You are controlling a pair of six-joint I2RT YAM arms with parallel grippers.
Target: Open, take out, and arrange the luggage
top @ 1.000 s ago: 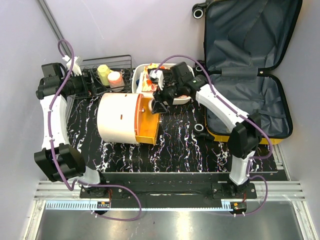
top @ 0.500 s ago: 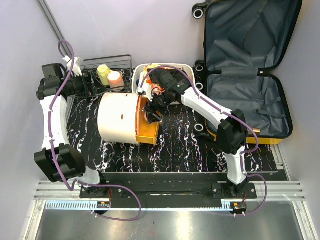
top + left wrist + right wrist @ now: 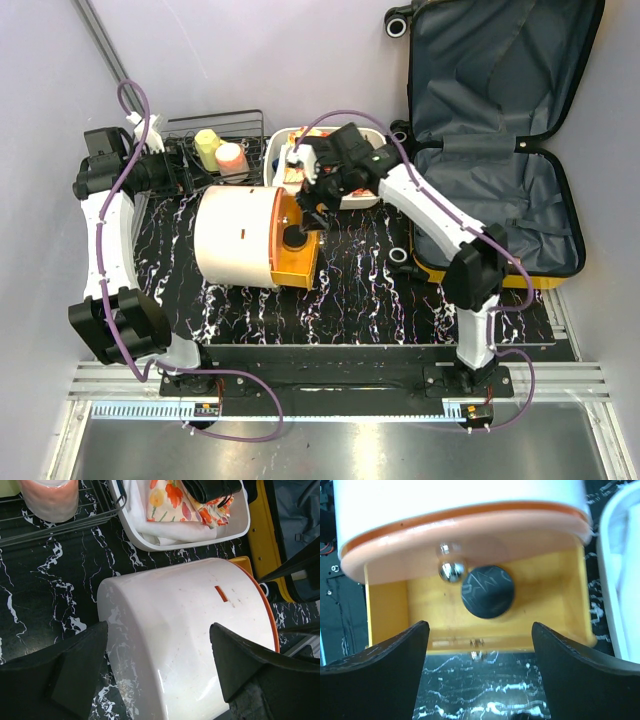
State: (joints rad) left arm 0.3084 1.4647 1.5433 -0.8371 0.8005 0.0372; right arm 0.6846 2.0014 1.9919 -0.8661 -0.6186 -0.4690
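Fingers: right gripper (image 3: 477, 630) spread wide, empty, low in frame; left gripper (image 3: 157, 640) likewise released.
Just released: dark disc (image 3: 487, 592), centre frame, inside orange drawer (image 3: 545, 605).
Advice: move clear of disc, avoid drawer walls.

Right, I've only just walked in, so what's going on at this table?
The yellow luggage is open on the right, its grey lining showing. The right gripper, open and holding nothing, hovers over the pulled-out orange drawer of the cream round container, where a dark round object sits. The left gripper, also open, hangs above the container's white side. A white tray with floral cloth stands behind.
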